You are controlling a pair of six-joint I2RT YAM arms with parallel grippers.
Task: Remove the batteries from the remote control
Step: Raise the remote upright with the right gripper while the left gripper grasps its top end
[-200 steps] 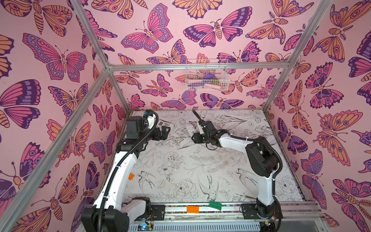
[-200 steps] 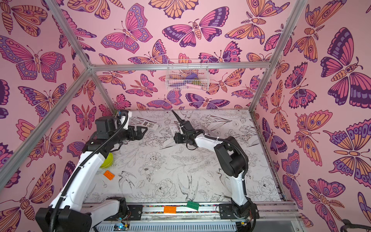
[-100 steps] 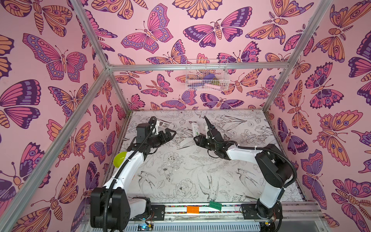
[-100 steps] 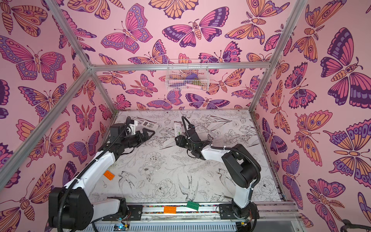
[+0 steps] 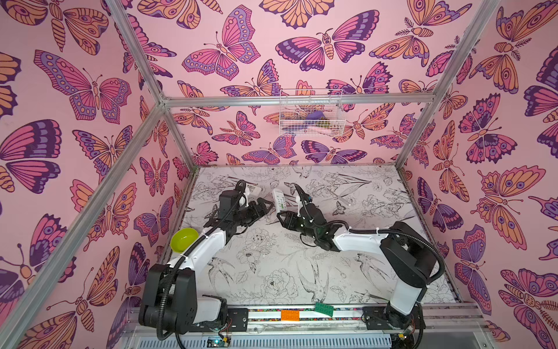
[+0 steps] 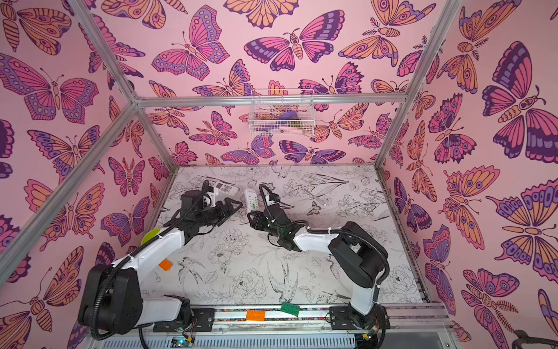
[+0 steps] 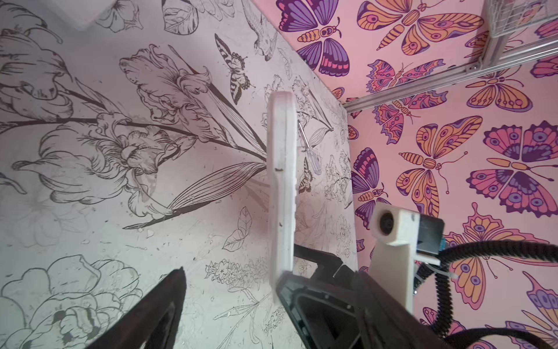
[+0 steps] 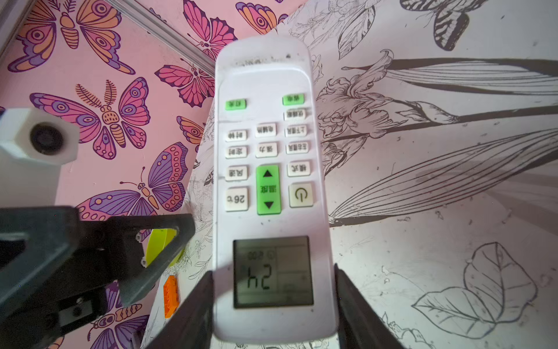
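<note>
1. The remote control (image 8: 268, 181) is held up off the worktop (image 5: 271, 266), with its buttons and display towards the right wrist camera. No batteries are in view. I judge they sit under a cover on its hidden back
2. The right end effector (image 8: 273, 275) pinches the remote control at its display end, one finger (image 8: 193, 311) on each long edge
3. The left end effector (image 5: 267, 205) sits just beside the remote control with its fingers spread and holds nothing. The left wrist view shows the remote control edge-on, close against one finger (image 7: 317, 302); I cannot tell whether they touch
4. Risk: the hold is at one end only, so prying at the cover could swing the remote control or slip it out. A freed battery could then drop and roll away
5. Room: both end effectors crowd the remote control and could clash. Another white device (image 5: 253, 189) lies near, towards the back wall, and a clear-handled screwdriver (image 7: 311, 151) lies beyond. The green bowl (image 5: 184, 240) is well apart, and open worktop lies on the near side
</note>
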